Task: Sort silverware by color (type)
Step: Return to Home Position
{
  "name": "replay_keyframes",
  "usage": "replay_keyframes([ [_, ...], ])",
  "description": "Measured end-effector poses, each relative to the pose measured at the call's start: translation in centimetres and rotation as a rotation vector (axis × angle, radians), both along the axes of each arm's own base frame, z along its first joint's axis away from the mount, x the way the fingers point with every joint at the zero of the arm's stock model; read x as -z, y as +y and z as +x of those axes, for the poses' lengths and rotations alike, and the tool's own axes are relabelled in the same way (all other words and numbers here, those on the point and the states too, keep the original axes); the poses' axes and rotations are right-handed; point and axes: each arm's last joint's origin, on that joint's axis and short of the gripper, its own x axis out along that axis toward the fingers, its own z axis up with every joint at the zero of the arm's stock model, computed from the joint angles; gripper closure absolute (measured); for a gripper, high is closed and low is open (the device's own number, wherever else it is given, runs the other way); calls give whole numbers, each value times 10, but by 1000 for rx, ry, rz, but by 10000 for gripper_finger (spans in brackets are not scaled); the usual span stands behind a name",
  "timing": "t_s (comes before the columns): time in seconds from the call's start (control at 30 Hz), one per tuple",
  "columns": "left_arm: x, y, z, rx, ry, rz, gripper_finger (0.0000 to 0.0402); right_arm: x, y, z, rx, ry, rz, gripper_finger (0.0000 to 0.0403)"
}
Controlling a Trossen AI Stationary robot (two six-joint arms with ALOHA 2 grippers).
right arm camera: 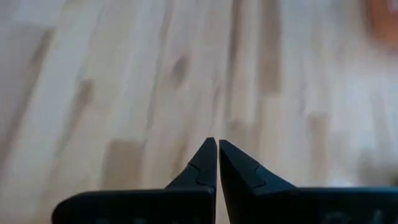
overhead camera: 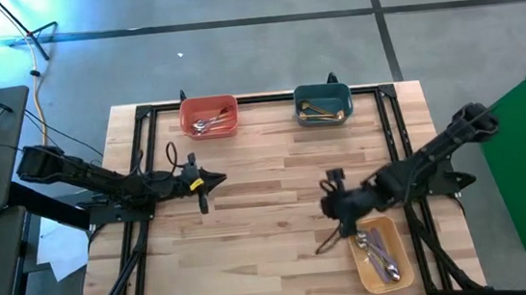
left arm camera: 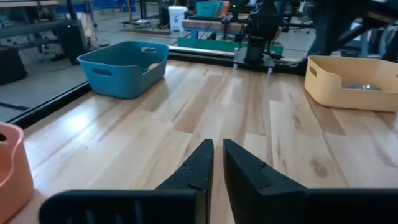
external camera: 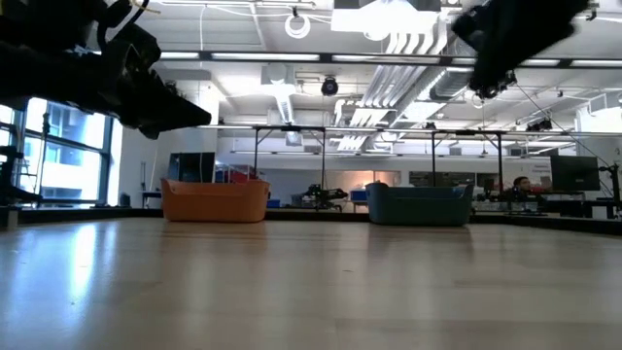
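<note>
All the spoons I can see lie inside three bowls. The coral bowl [overhead camera: 208, 105] at the far edge holds shiny spoons [overhead camera: 209, 125]. The teal bowl [overhead camera: 322, 91] next to it holds gold-handled spoons [overhead camera: 318, 114]. The yellow bowl [overhead camera: 401, 258] near the right front holds purple-handled spoons [overhead camera: 379, 251]. My left gripper [overhead camera: 220, 180] [left arm camera: 217, 155] hovers shut over the table's left middle and holds nothing. My right gripper [overhead camera: 329, 207] [right arm camera: 217, 152] is shut, pointing down over bare wood just left of the yellow bowl, also with nothing in it.
The wooden table top [overhead camera: 268, 195] is bare between the bowls, and a black frame [overhead camera: 258, 98] runs along its edges. In the low view both arms hang well above the surface, with the coral bowl [external camera: 215, 201] and the teal bowl [external camera: 420, 204] at the far edge.
</note>
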Motion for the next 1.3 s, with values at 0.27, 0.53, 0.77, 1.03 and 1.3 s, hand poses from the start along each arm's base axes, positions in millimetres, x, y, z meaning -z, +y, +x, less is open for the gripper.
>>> replay_keyframes([
  [0.27,-4,8,1,67,-17,51,401,-1,-53,19,-186,-276,-24,403],
  [0.53,-14,12,-2,108,-75,98,399,23,-119,-15,-183,-563,-7,403],
  [0.77,-24,13,-6,109,-125,169,396,37,-144,-65,-103,-744,-56,403],
  [1.03,-29,13,-13,109,-135,188,396,52,-153,-106,-11,-924,-145,403],
  [1.3,-35,13,-20,101,-150,190,396,67,-151,-126,-26,-1046,-170,403],
])
